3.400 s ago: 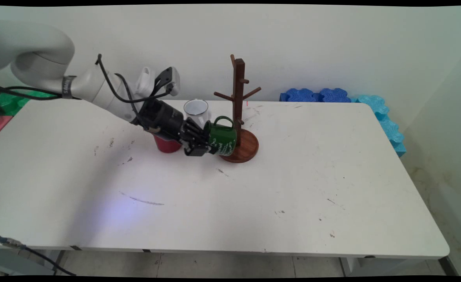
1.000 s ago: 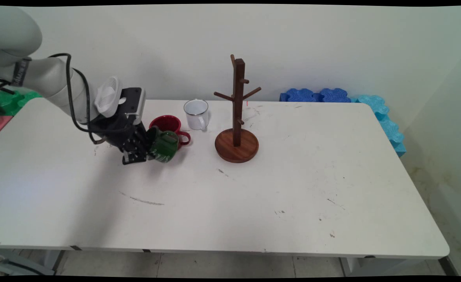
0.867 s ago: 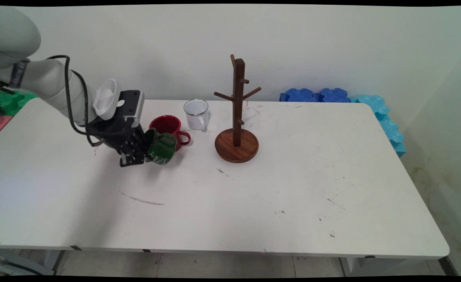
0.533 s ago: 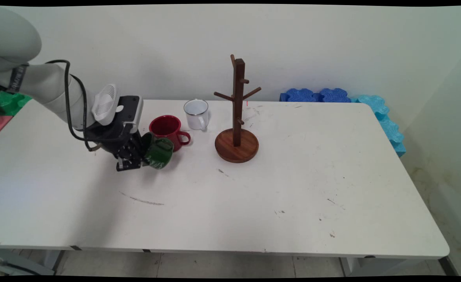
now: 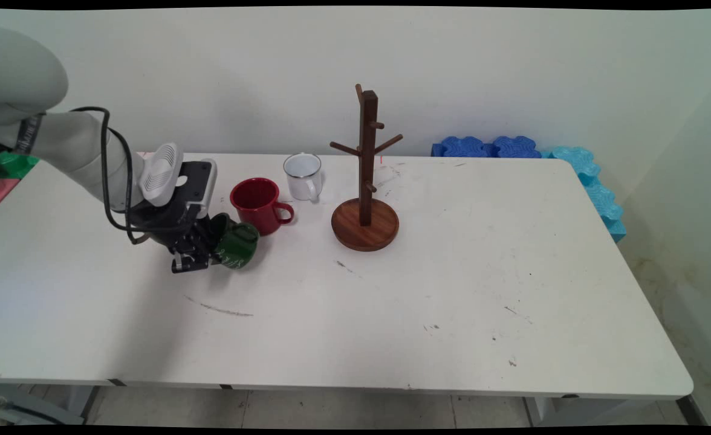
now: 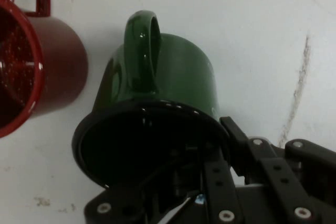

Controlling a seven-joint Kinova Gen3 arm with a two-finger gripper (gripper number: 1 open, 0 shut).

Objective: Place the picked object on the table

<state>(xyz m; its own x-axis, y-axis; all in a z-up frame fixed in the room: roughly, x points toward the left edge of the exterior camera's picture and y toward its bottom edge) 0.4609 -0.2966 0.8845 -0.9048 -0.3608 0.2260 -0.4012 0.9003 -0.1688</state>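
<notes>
On the left part of the white table [image 5: 392, 314], a green mug [image 5: 234, 244] is being held by the black gripper [image 5: 201, 254], tilted with its mouth turned toward the hand. In the main view the mug is being seen just in front of and left of the red mug [image 5: 257, 204], close beside it, and whether the two are touching cannot be told from there. In the hand view a strip of bare table is being shown between the green mug [image 6: 157, 103] and the red mug [image 6: 37, 72], so they are apart. That view is also showing what the main view hides: the gripper [image 6: 210, 171] is being kept clamped on the mug's rim, one finger inside the dark mouth and the other outside against the wall, with the handle turned upward in the picture. Only the main view is showing the white mug [image 5: 303, 175] standing behind the red one, and the wooden mug tree [image 5: 365, 181] to the right, well apart from the gripper
</notes>
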